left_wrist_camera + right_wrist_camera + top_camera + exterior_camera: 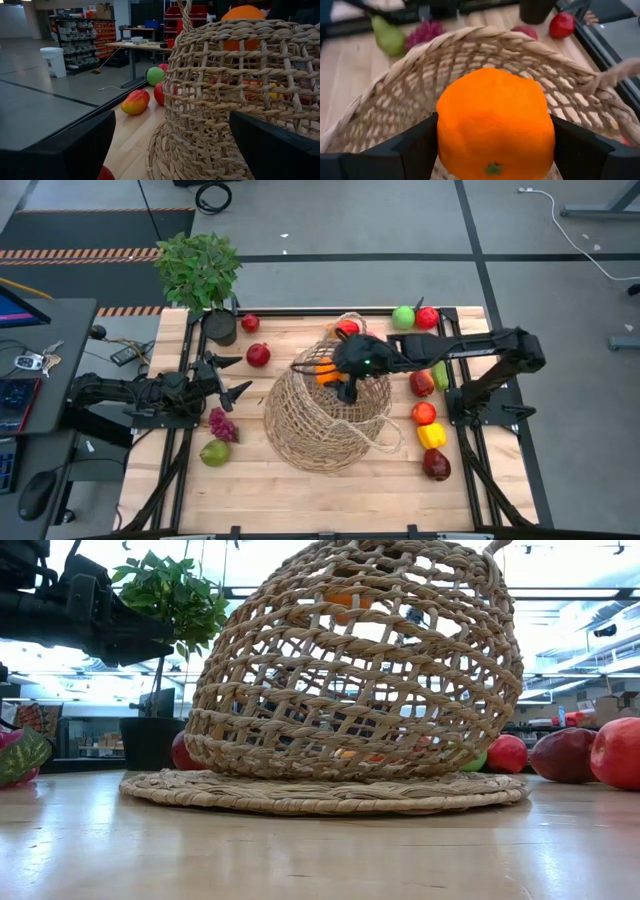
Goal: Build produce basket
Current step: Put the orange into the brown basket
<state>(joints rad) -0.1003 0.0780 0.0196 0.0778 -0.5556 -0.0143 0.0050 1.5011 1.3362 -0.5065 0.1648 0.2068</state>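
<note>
Presently, the right gripper (492,150) has its two fingers (415,150) clenched on either side of an orange (495,125), which fills the gap between them. In the high view that gripper (335,375) hangs directly over the mouth of the basket (325,415), with the orange (326,372) above the rim on the side toward the potted plant (200,275). The basket stands near the middle of the wooden table (300,495). The left gripper (228,377) waits beside the basket with its fingers spread apart and nothing between them. Loose produce lies around the basket: a green pear (214,452) and a purple cluster (221,424) near the left gripper, red pieces (258,355) toward the plant, and a row of red, yellow and green pieces (431,435) on the basket's opposite side.
</note>
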